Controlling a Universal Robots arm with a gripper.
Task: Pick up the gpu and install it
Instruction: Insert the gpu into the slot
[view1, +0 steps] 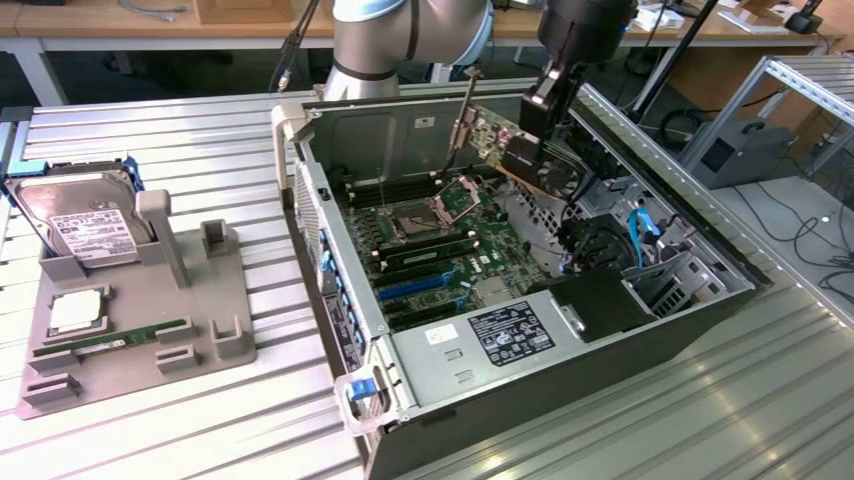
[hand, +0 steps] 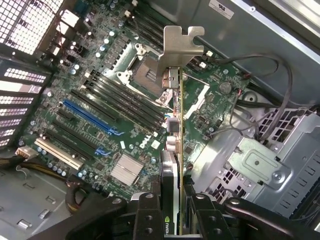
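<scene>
My gripper (view1: 537, 125) is shut on the gpu (view1: 531, 162), a green circuit card with a black fan cooler and a silver end bracket (view1: 467, 125). I hold it tilted in the air over the open computer case (view1: 334, 330), above the motherboard (view1: 441, 240). In the wrist view the gpu (hand: 178, 150) runs edge-on away from my gripper (hand: 176, 217), and its bracket (hand: 181, 47) is at the far end. The black fingers (hand: 148, 215) clamp both faces of the card. Below it lie the motherboard (hand: 115, 100), its blue slot (hand: 90, 117) and the CPU socket (hand: 145, 75).
On the exterior view's left, a grey holder tray (view1: 200, 340) carries a silver hard drive (view1: 87, 228), a CPU (view1: 80, 310) and a green memory stick (view1: 114, 342). Case walls, a drive cage (view1: 681, 280), cables (hand: 270, 90) and blue leads (view1: 643, 232) crowd the card's surroundings.
</scene>
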